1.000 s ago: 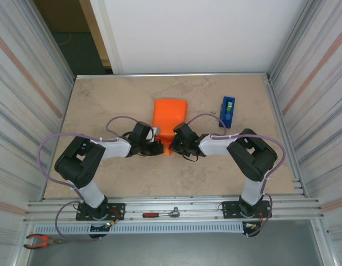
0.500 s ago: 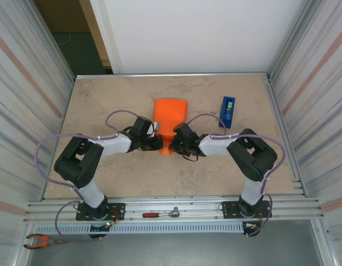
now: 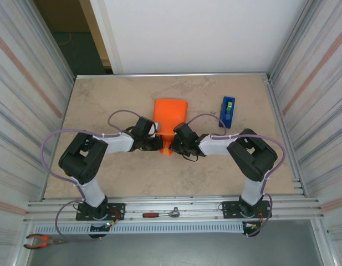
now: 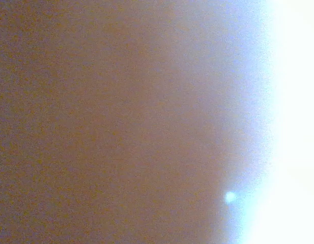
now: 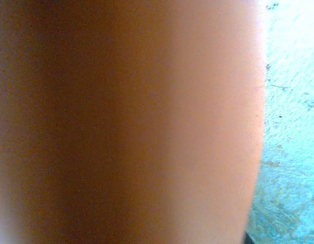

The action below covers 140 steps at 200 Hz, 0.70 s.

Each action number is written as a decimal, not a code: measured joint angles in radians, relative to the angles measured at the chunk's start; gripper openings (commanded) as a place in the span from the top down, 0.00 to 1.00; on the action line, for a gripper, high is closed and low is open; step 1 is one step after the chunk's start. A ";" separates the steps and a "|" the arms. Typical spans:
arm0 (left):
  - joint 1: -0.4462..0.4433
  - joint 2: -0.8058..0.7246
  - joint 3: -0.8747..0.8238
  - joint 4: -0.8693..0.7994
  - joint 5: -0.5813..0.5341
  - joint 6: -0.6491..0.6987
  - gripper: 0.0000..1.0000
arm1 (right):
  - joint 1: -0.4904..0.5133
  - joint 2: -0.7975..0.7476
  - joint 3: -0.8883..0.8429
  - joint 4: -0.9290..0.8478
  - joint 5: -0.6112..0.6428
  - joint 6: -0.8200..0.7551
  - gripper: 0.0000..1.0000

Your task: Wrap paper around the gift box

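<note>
My left gripper (image 3: 157, 143) and right gripper (image 3: 173, 143) both have their jaws together. They meet at the near end of the paper (image 3: 169, 113), which lies folded into an orange bundle in the middle of the table (image 3: 104, 105), left of the blue tape dispenser (image 3: 228, 111). Whether either pinches the sheet I cannot tell.

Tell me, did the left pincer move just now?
Yes. The left pincer slid slightly farther from the ratchet, toward the orange paper.
</note>
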 measured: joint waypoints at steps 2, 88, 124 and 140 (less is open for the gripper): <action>0.000 -0.003 0.000 -0.002 -0.003 0.000 1.00 | 0.000 0.000 0.000 0.000 0.000 0.000 1.00; 0.017 -0.008 0.000 -0.018 -0.060 0.008 1.00 | 0.000 0.000 0.000 0.000 0.000 0.000 1.00; 0.017 -0.005 -0.001 -0.011 -0.059 0.005 1.00 | 0.000 0.000 0.001 -0.001 0.000 0.000 1.00; 0.017 -0.020 -0.012 -0.012 -0.057 -0.001 1.00 | 0.000 0.000 0.003 -0.007 -0.001 0.000 1.00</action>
